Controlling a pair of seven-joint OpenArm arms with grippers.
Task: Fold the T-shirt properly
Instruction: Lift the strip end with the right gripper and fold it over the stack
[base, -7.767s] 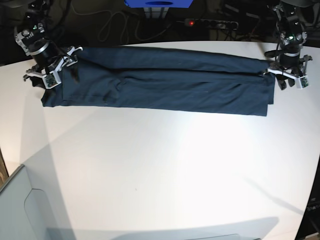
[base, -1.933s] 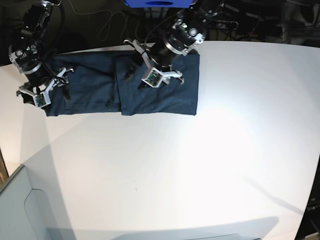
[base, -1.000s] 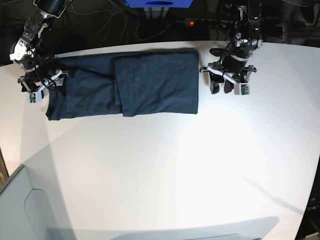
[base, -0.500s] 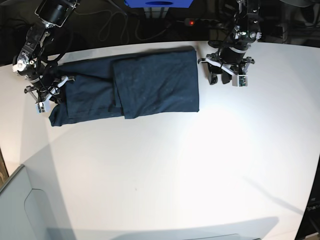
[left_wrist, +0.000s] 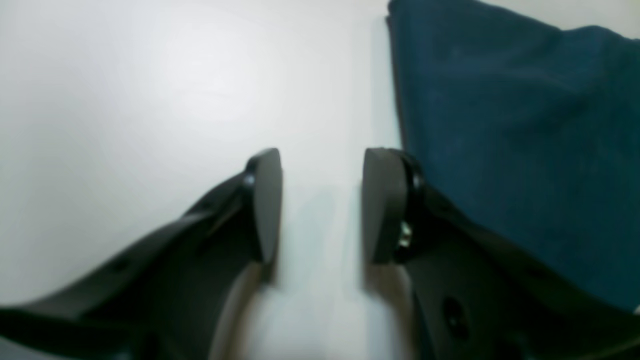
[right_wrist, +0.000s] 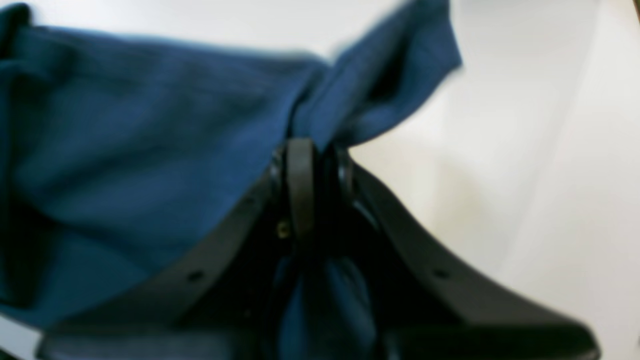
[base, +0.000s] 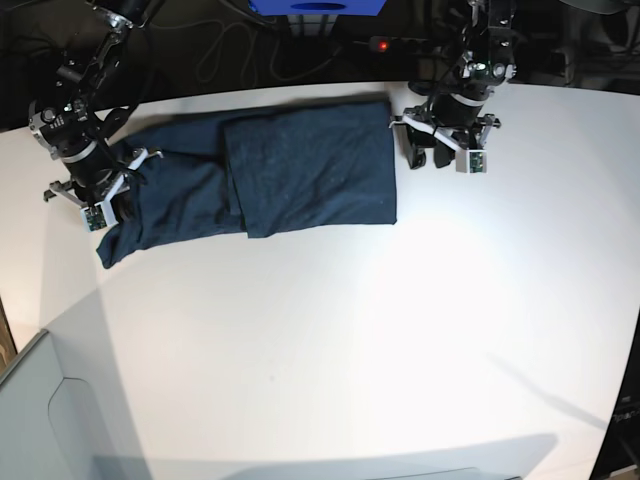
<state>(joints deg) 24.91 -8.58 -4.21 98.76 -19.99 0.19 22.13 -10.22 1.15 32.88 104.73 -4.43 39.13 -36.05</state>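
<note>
The dark navy T-shirt (base: 300, 170) lies as a long strip at the back of the white table (base: 350, 330), its right part doubled over the middle. My right gripper (base: 116, 186) is at the shirt's left end. In the right wrist view it (right_wrist: 310, 147) is shut on a bunched fold of the T-shirt (right_wrist: 125, 150), which rises a little off the table. My left gripper (base: 428, 158) stands open just right of the shirt's folded edge. In the left wrist view it (left_wrist: 322, 160) holds nothing, and the T-shirt (left_wrist: 525, 150) lies beside its right finger.
A power strip (base: 420, 46) with a red light, cables and a blue box (base: 318, 8) sit behind the table's far edge. A grey panel (base: 40, 420) stands at the lower left corner.
My right gripper has shut on the shirt's left end and pulled it, so that end now bunches and slants. My left arm has moved well sideways, staying open.
</note>
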